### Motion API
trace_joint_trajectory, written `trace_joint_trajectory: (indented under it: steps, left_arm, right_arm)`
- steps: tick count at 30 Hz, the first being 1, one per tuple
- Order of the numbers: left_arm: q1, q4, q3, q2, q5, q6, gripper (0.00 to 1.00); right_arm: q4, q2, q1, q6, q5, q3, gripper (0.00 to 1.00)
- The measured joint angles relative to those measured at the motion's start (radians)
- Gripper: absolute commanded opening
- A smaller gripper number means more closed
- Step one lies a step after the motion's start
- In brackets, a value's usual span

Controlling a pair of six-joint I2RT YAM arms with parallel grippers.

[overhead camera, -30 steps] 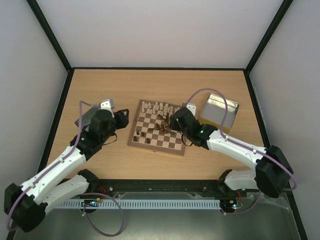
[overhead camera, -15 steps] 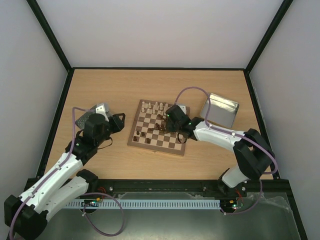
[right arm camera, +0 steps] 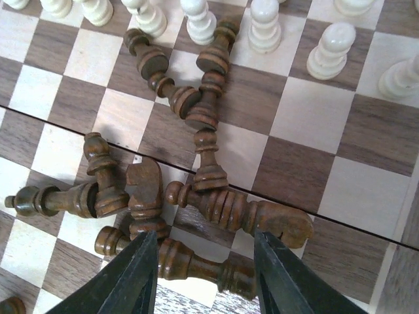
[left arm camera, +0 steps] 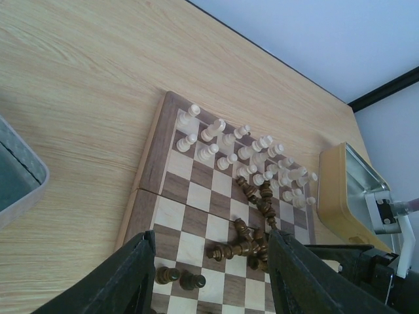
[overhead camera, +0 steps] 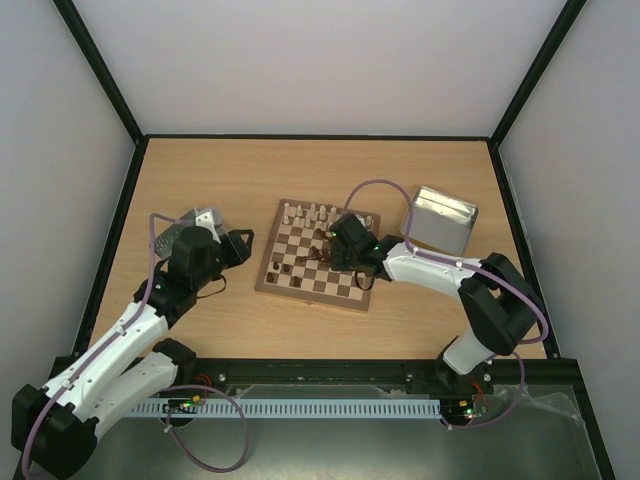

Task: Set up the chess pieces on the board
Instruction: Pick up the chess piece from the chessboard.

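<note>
The board (overhead camera: 262, 280) lies mid-table; it also shows in the left wrist view (left arm camera: 149, 163) and the right wrist view (right arm camera: 380, 196). Cream pieces (overhead camera: 325, 213) (left arm camera: 249, 147) (right arm camera: 265, 26) stand in two rows along its far edge. Dark pieces (overhead camera: 318, 252) (left arm camera: 252, 242) (right arm camera: 209, 196) lie toppled in a heap at mid-board. Two dark pawns (left arm camera: 180, 278) stand at the near left. My right gripper (overhead camera: 340, 250) (right arm camera: 204, 261) is open low over the heap, its fingers either side of a lying dark piece (right arm camera: 196, 261). My left gripper (overhead camera: 245, 240) (left arm camera: 209, 288) is open and empty just left of the board.
A silver tin (overhead camera: 440, 222) (left arm camera: 353, 190) stands right of the board. A second tin (overhead camera: 185, 228) (left arm camera: 16, 176) lies at the left, partly under my left arm. A black frame (overhead camera: 100, 250) edges the table.
My right gripper has moved a little to the left and now sits over the heap of dark pieces. My left arm has drawn back a little to the left.
</note>
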Motion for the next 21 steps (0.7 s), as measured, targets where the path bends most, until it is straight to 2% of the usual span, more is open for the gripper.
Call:
trace_joint_trajectory:
  steps: [21]
  left_arm:
    - [0.003, 0.021, 0.000, 0.021, 0.032, 0.000, 0.49]
  right_arm:
    - [0.007, 0.007, 0.001, -0.079, -0.129, -0.062, 0.37]
